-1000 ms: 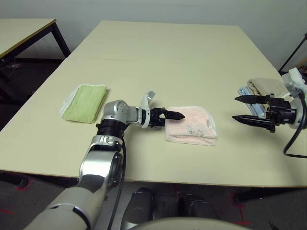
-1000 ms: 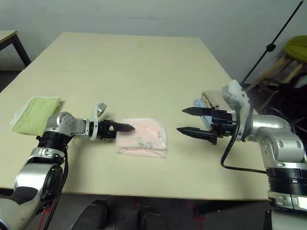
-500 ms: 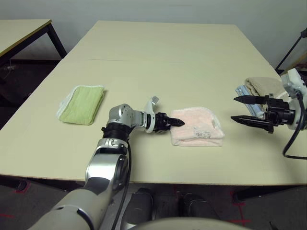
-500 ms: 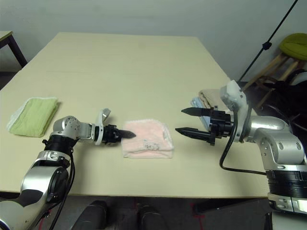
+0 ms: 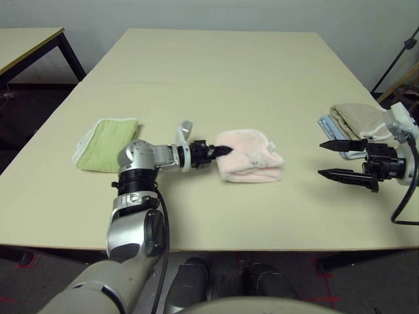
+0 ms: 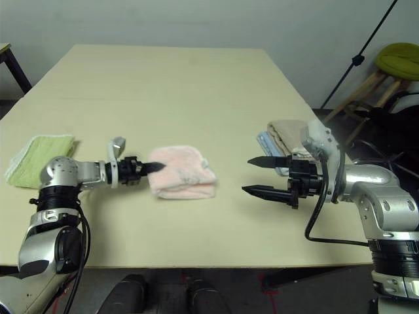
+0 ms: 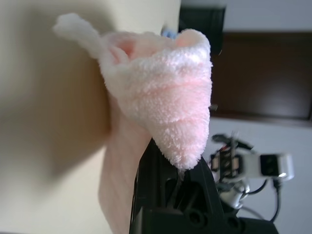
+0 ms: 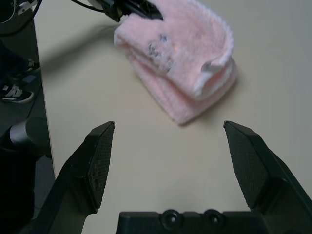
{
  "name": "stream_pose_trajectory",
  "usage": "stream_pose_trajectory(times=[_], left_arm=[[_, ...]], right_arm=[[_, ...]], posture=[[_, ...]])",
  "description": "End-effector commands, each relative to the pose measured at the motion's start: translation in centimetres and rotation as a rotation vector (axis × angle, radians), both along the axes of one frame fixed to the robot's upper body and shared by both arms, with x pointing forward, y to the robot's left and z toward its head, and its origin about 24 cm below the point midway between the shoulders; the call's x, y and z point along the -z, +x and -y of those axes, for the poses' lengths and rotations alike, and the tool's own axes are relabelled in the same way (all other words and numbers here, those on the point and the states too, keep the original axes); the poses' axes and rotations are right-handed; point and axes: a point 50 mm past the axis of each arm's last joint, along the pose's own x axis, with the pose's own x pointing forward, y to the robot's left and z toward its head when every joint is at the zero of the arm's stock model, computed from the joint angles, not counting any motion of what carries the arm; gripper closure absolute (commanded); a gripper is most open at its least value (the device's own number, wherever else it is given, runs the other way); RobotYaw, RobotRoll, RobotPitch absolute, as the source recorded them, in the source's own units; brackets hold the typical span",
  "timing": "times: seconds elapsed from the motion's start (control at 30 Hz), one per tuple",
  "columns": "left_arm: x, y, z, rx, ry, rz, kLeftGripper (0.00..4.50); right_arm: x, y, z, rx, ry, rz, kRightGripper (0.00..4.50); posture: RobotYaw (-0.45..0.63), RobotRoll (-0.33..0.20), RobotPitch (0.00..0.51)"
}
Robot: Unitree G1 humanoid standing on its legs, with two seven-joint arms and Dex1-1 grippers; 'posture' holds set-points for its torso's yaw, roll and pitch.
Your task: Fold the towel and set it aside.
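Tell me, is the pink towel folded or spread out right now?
Folded: the pink towel lies as a small layered bundle, and the left gripper is shut on its edge.

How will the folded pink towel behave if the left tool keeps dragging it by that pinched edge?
Probably floppy: the pink towel is soft terry, and its pinched edge bunches into a peak at the left tool. The stacked layers look loose, one corner already flipped up, so the fold may shift or open. It seems light, likely to slide across the smooth table rather than catch.

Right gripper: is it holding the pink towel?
No, the right gripper hangs open over bare table, apart from the pink towel.
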Motion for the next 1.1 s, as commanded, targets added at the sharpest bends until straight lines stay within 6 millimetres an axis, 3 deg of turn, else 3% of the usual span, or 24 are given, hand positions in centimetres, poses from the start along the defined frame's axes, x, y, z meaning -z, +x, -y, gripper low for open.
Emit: stream_pose_trajectory(times=[0.03,0.3,0.53,0.9,1.1], left_arm=[[-2.6,0.6,-2.5,-0.133,-0.012,0.097,4.47],[-5.9,0.8,-10.5,-0.543,0.009,0.254,4.47],[-5.4,-0.5,-15.8,-0.877,0.092,0.302,4.47],[0.2,-2.6,-17.5,-1.125,0.192,0.198,4.47],[0.8,-2.7,-17.3,-1.148,0.191,0.192,4.47]], right_arm=[[0.1,0.5,-0.3,-0.008,0.001,0.002,0.00],[0.3,1.0,-0.7,-0.024,0.007,0.000,0.00],[0.2,1.3,-1.1,-0.036,0.010,0.007,0.00],[0.9,1.4,-1.0,-0.043,0.016,-0.004,0.00],[1.1,1.4,-1.0,-0.049,0.018,-0.004,0.00]], posture=[[0.10,0.000,0.073],[0.13,0.000,0.068],[0.13,0.000,0.063],[0.14,0.000,0.065],[0.14,0.000,0.069]])
